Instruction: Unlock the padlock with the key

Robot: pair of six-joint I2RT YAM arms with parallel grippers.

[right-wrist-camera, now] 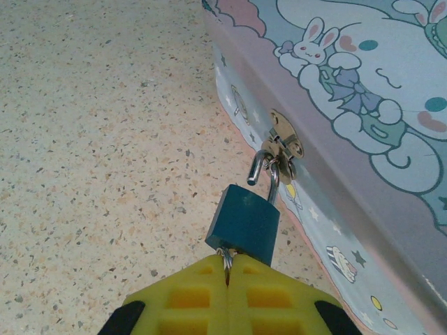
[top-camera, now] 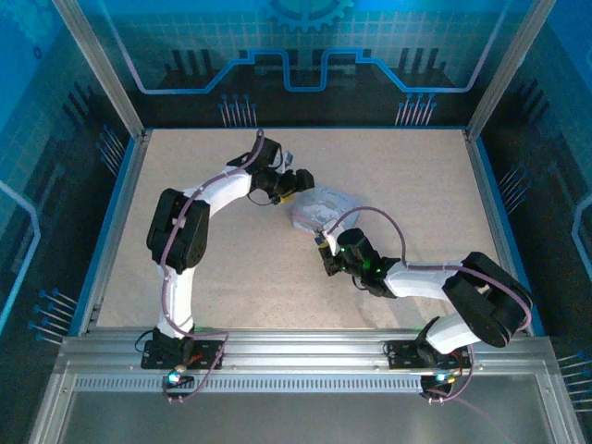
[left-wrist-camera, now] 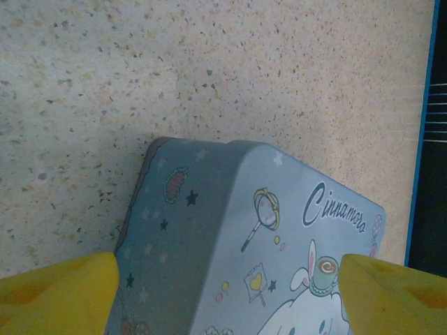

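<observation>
The padlock [right-wrist-camera: 243, 222], a dark bluish block, hangs by its silvery shackle [right-wrist-camera: 264, 167] from the hasp [right-wrist-camera: 283, 139] on the front of the pale blue cartoon tin box [right-wrist-camera: 363, 105]. One end of the shackle stands free of the body. My right gripper [right-wrist-camera: 227, 269] is shut right under the padlock's base, and a silvery bit of the key [right-wrist-camera: 225, 258] shows between its yellow fingers; the rest of the key is hidden. My left gripper [left-wrist-camera: 227, 293] is open, its fingers [left-wrist-camera: 56, 293] on either side of the box [left-wrist-camera: 230, 230] at its far end.
The box [top-camera: 324, 208] lies mid-table on the speckled beige tabletop [top-camera: 416, 176], between the left gripper [top-camera: 287, 185] and the right gripper [top-camera: 324, 242]. Blue walls and metal posts ring the table. Bare tabletop lies to the right and front left.
</observation>
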